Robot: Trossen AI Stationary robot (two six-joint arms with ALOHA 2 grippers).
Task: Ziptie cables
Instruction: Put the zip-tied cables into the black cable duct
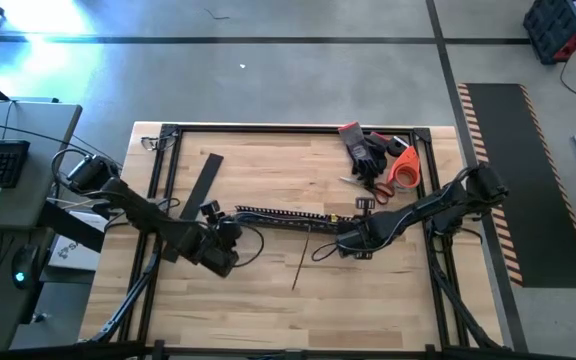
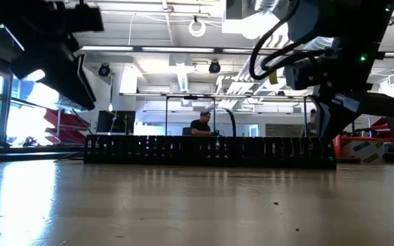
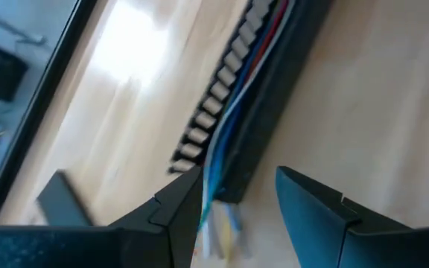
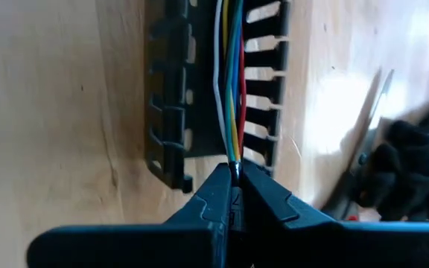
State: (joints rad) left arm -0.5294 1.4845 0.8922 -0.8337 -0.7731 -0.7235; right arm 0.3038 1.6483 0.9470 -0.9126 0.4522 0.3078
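Note:
Several coloured cables (image 4: 232,89), white, yellow, blue and red, lie side by side along the channel of a black comb-toothed duct (image 1: 288,215) at the table's middle. My right gripper (image 4: 234,170) is at the duct's right end (image 1: 353,238), shut on the cables. My left gripper (image 3: 238,175) hovers open over the duct's left end (image 1: 230,238). There the cables' loose ends (image 3: 218,219) stick out of the duct below its fingers, untouched. My right gripper pinches the cable bundle (image 4: 235,158) between its two fingertips, just where it leaves the duct's right end. The fingers slant down and point along the cables. From the fingers the cables run straight and close together into the duct's channel.
A flat black strip (image 1: 201,183) lies at the back left. A thin dark ziptie (image 1: 299,265) lies in front of the duct. Dark gloves (image 1: 364,148), an orange tape roll (image 1: 404,168) and scissors (image 1: 368,185) sit at the back right. A black frame (image 1: 298,129) edges the table.

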